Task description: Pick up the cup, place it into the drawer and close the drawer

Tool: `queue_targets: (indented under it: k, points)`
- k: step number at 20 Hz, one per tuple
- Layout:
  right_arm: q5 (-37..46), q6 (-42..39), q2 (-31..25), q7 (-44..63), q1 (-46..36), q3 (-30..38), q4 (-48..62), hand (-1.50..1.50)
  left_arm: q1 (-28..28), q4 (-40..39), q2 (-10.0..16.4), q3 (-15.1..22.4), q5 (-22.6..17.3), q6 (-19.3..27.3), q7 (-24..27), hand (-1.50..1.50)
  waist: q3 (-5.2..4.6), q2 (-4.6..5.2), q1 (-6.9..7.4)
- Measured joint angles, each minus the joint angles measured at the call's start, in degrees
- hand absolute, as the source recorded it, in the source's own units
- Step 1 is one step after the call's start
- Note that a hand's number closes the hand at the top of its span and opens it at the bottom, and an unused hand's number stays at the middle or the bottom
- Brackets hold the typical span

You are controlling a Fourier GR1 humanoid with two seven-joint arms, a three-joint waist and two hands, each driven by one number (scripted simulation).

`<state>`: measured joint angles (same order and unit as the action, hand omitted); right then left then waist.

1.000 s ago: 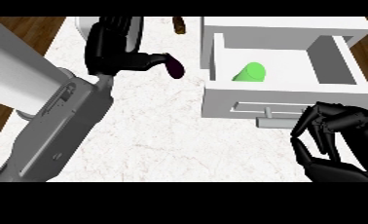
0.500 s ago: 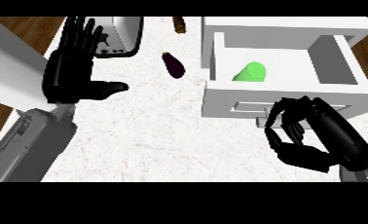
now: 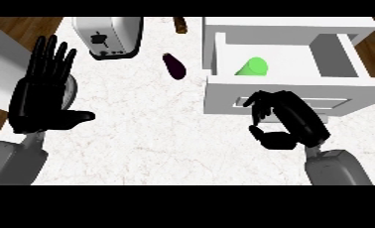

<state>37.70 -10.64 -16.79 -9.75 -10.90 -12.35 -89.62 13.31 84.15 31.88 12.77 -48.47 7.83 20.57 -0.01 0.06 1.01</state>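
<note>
A green cup (image 3: 253, 67) lies on its side inside the open white drawer (image 3: 344, 84) at the upper right. My right hand (image 3: 287, 121) is at the drawer's front panel, fingers curled, holding nothing that I can see. My left hand (image 3: 42, 89) stands open at the left edge, fingers straight and pointing up, well away from the drawer.
A silver toaster (image 3: 107, 35) stands at the back left of the white marble counter (image 3: 161, 138). A dark purple eggplant (image 3: 173, 66) lies between the toaster and the drawer. A small brown object (image 3: 180, 24) sits at the counter's back edge.
My right hand has moved left and up to the drawer's front panel. My left hand has drawn back toward the left edge and opened flat. The cup stays in the drawer.
</note>
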Motion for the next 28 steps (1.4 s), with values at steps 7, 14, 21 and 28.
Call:
queue_targets:
  k: [7,14,21,28]
  points:
    - [6.6,4.1,1.9,-4.0,-6.8,-0.3,17.2,-1.50,-5.5,-0.4,0.2,-4.4,0.4,-5.9,1.3,-1.50,0.01,0.06,-0.13]
    - [9.1,8.2,5.1,-8.6,-17.2,3.4,35.6,-1.50,-7.8,-1.1,-0.9,-8.2,1.7,-10.7,0.8,-1.50,-0.04,0.01,-0.20]
    - [7.6,9.8,4.5,-17.3,-30.0,9.6,55.6,-1.50,-8.3,-0.8,-1.2,-10.5,2.1,-13.4,-0.1,-1.50,-0.20,-0.11,0.55]
    - [7.1,7.4,1.7,-24.3,-38.5,12.7,67.4,-1.50,-6.9,-2.0,-2.6,-10.4,3.0,-14.8,-0.4,-1.50,-0.28,-0.08,1.55]
